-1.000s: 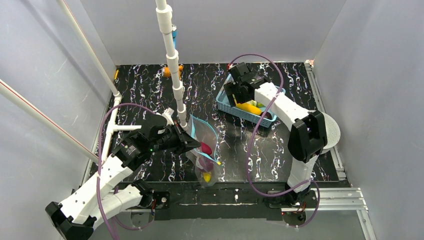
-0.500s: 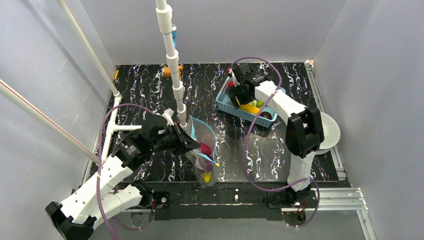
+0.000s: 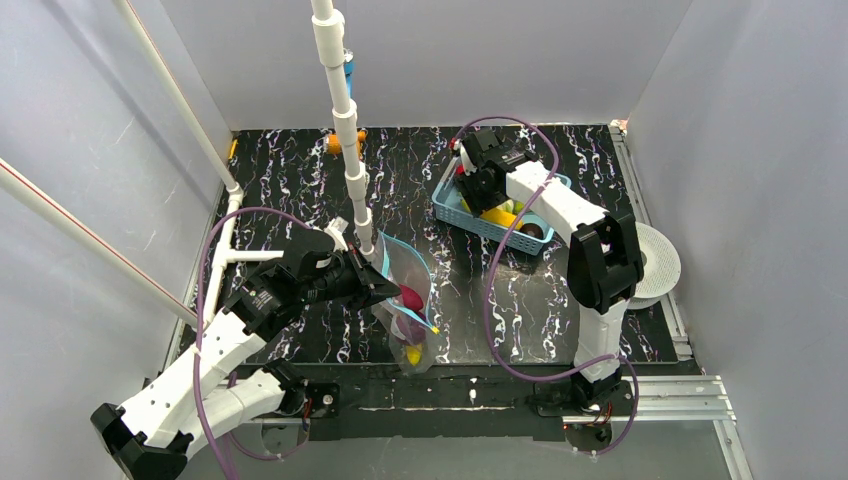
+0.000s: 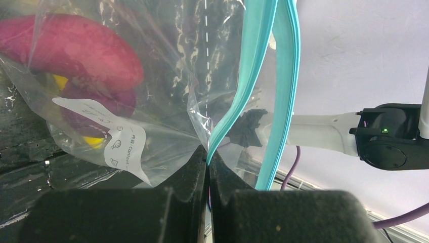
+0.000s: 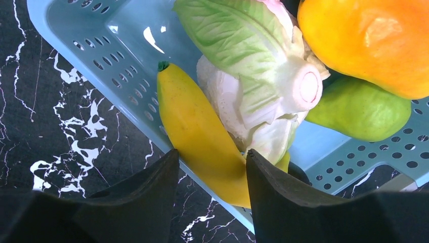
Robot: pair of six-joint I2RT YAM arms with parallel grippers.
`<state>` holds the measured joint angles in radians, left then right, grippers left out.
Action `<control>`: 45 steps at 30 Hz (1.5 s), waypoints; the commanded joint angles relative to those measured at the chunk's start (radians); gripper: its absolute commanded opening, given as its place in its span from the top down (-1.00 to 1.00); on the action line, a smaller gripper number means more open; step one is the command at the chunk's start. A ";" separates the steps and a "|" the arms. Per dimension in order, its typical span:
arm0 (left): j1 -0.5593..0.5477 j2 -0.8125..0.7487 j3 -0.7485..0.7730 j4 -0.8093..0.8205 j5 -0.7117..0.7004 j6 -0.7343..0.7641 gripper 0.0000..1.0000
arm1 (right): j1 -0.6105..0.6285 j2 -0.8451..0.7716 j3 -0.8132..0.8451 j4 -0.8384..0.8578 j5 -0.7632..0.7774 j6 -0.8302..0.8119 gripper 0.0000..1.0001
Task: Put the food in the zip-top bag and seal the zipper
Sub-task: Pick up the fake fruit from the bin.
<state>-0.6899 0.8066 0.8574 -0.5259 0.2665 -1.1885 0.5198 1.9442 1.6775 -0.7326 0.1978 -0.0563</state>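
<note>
Right gripper point(image 5: 210, 167) has dipped deeper into the basket point(image 5: 91, 40), jaws flanking the banana point(image 5: 195, 131) (firm grip? I can't tell). Left gripper point(image 4: 207, 157) stays clenched on the zipper point(image 4: 251, 76) of the zip-top bag point(image 4: 167, 76). Next I'd squeeze, lift and carry across.

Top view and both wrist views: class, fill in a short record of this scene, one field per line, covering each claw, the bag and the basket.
Left claw: shut, pinching the zip-top bag at its teal zipper
Bag mouth: open
In bag: magenta piece, yellow piece beneath
Right claw: in the blue basket, one finger each side of a banana; firm grip unclear
Also in basket: cabbage, mango, green fruit
</note>
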 commanded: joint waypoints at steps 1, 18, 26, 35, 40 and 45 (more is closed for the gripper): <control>0.004 -0.009 0.010 -0.023 0.008 0.011 1.00 | 0.003 0.015 0.022 0.010 0.014 -0.007 -0.16; 0.003 -0.017 0.011 -0.034 0.011 0.018 1.00 | 0.008 0.062 0.022 0.002 -0.005 -0.032 -0.10; 0.003 -0.001 0.014 -0.024 0.019 0.023 1.00 | 0.008 0.037 0.017 0.017 0.015 -0.027 0.48; 0.003 -0.006 0.009 -0.024 0.018 0.024 1.00 | 0.013 -0.074 -0.018 0.080 0.074 0.012 0.90; 0.004 -0.004 0.009 -0.019 0.018 0.023 1.00 | 0.013 -0.216 -0.080 0.166 0.088 0.048 0.97; 0.003 0.001 0.010 -0.014 0.020 0.019 1.00 | 0.014 -0.378 -0.135 0.243 -0.075 0.110 0.97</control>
<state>-0.6899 0.8082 0.8574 -0.5316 0.2710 -1.1790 0.5304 1.7096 1.5646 -0.6033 0.2436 -0.0082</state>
